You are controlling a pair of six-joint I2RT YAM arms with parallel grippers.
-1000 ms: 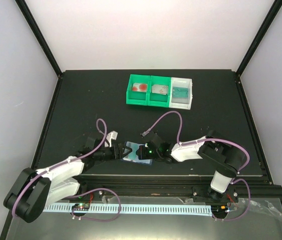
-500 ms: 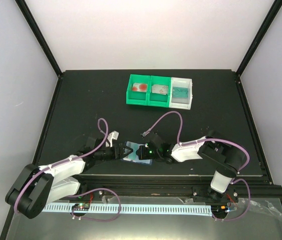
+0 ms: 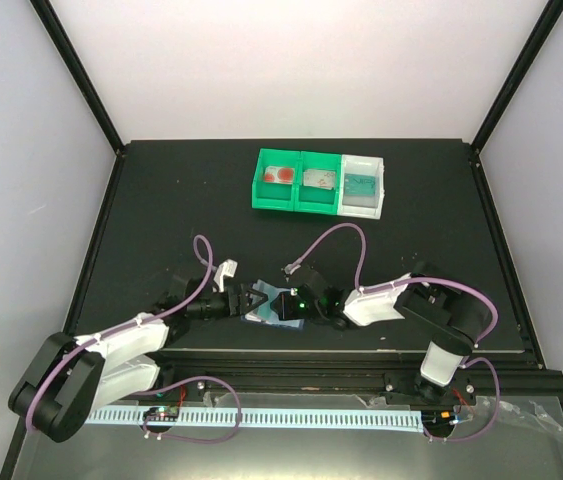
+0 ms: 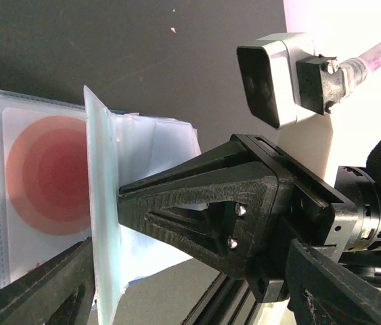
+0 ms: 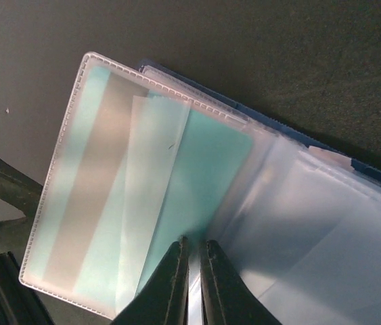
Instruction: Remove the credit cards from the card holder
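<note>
You've got the card holder (image 3: 264, 313) lying open at the 6 o'clock edge of the table (image 3: 161, 220), squeezed between both arms. Your left gripper (image 3: 252, 299) sits at its 9 o'clock with jaws spread wide, gripping nothing. In the left wrist view one finger shows on each side of an upright pocket leaf (image 4: 101, 203). Your right gripper (image 3: 283, 303) comes in from 3 o'clock with jaws narrowed to a sliver. They are pinched on a clear leaf's edge, by the look of it that same leaf, holding it on end. Up at 12 o'clock, part of the job reads as done. A white card with red circles (image 3: 280, 175) and a greyish card (image 3: 318, 179) lie in the green tray (image 3: 258, 185), one per compartment. A teal card (image 3: 361, 184) lies in the white tray (image 3: 381, 185) beside it. But you're not finished with the credit cards: a second red-circle card (image 4: 45, 172) shows through a pocket at the leaf's 9 o'clock. A second teal card (image 5: 204, 176) with a grey stripe is sleeved in the right wrist view. Whether more hide behind the other leaves, you can't tell from here. I'd call it partway, with at least two left to draw out.
</note>
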